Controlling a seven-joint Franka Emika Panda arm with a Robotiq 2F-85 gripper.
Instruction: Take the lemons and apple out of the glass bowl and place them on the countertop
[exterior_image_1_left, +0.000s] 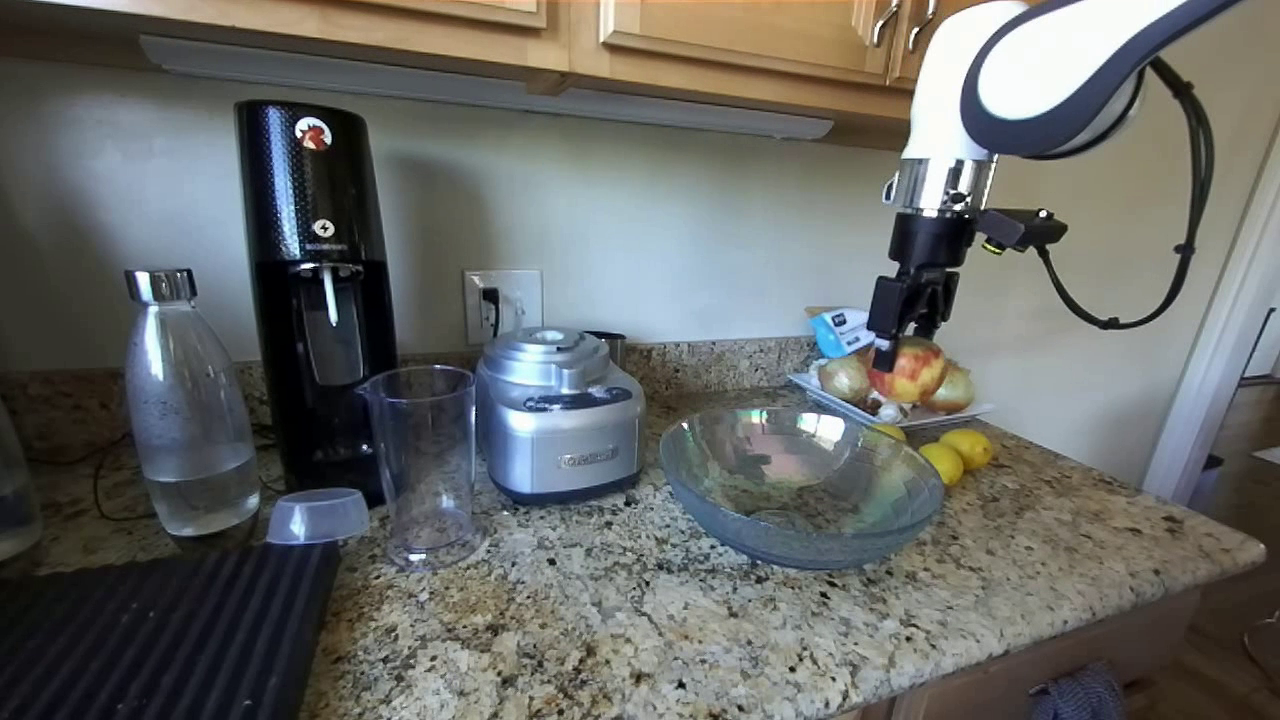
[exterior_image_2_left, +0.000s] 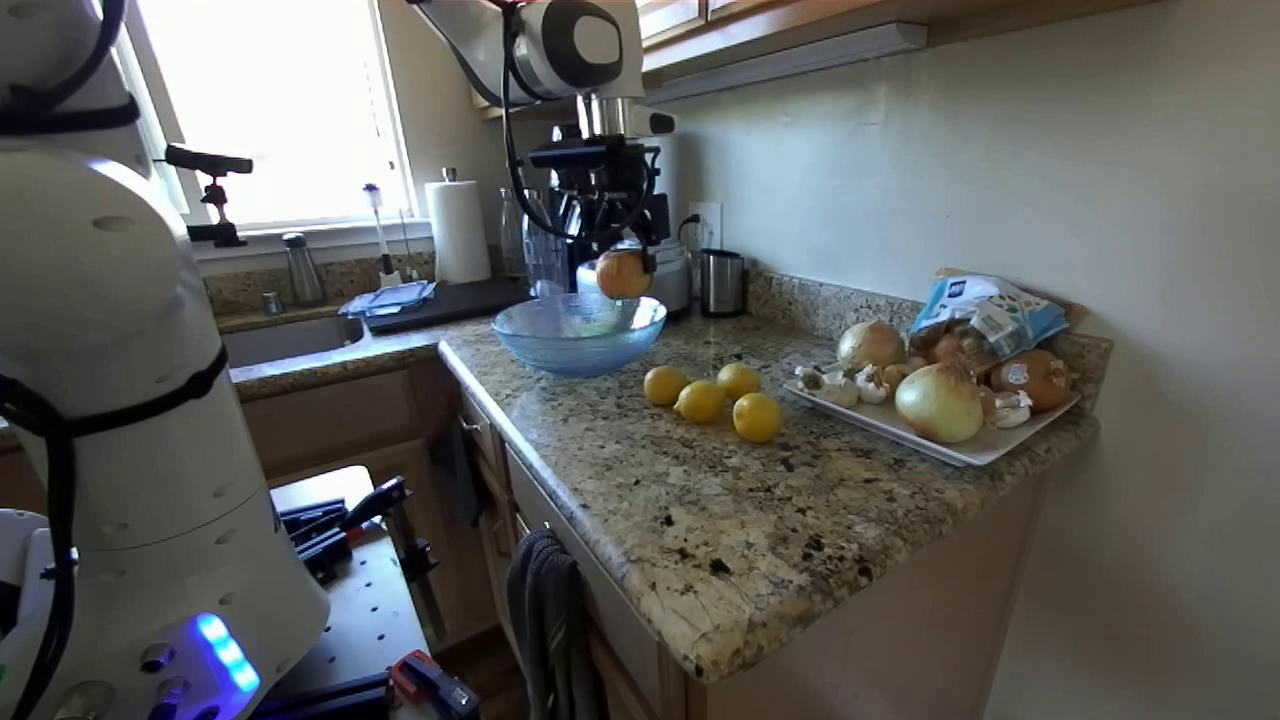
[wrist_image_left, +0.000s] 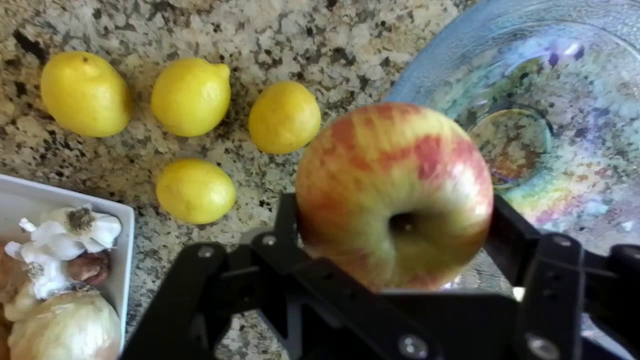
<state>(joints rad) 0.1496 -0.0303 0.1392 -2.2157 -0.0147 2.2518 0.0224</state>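
Observation:
The apple is red-orange with yellow patches. My gripper is shut on it, one black finger on each side, and holds it in the air. In both exterior views the apple hangs above the countertop, near the rim of the clear glass bowl. In the wrist view it overlaps the bowl's edge. No fruit shows inside the bowl. Several yellow lemons lie grouped on the countertop beside the bowl; the lemons also show in an exterior view.
A white dish with onions and garlic stands by the wall past the lemons, with a blue bag behind. A steel appliance, a clear plastic beaker, a glass bottle and a black ribbed mat stand beyond the bowl.

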